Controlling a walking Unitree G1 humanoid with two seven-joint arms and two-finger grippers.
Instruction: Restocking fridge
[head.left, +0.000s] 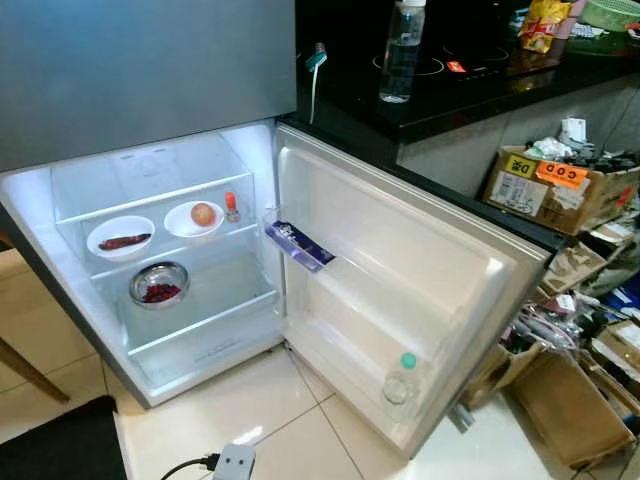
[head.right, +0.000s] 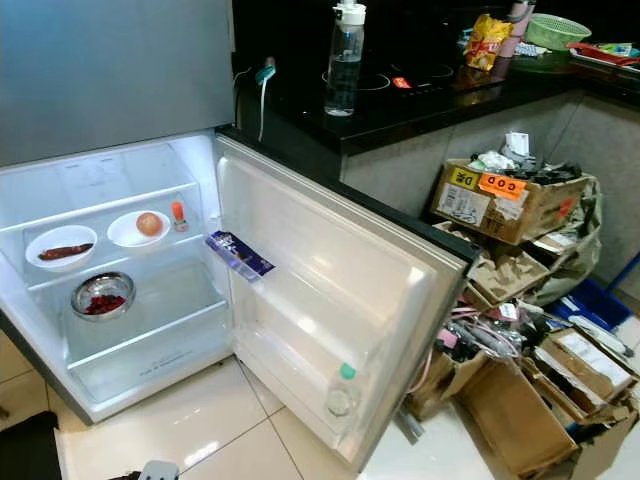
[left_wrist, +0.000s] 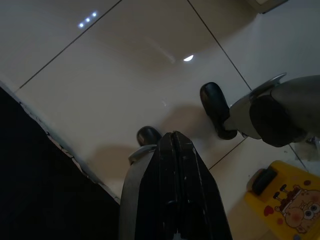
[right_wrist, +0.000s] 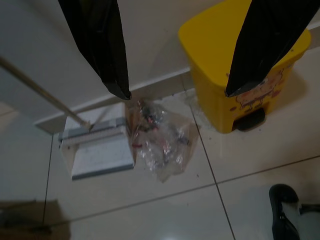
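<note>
The fridge's lower compartment (head.left: 200, 330) stands wide open and lit. On its glass shelf lie a white plate with a dark sausage (head.left: 121, 238), a white plate with a round brownish fruit (head.left: 194, 217) and a small orange-capped bottle (head.left: 231, 206). Below sits a steel bowl of red food (head.left: 159, 285). The open door (head.left: 400, 280) holds a purple carton (head.left: 298, 245) in its upper rack and a green-capped bottle (head.left: 398, 378) low down. A clear water bottle (head.left: 402, 50) stands on the black counter. My left gripper (left_wrist: 173, 134) hangs shut over the floor tiles. My right gripper (right_wrist: 177, 94) hangs open, holding nothing.
Cardboard boxes full of clutter (head.left: 560, 185) crowd the floor right of the door. A yellow pedal bin (right_wrist: 240, 65), a dustpan (right_wrist: 97, 147) and a crumpled plastic bag (right_wrist: 165, 140) lie under my right arm. Part of my left arm and its cable (head.left: 230, 462) hang above the tiles.
</note>
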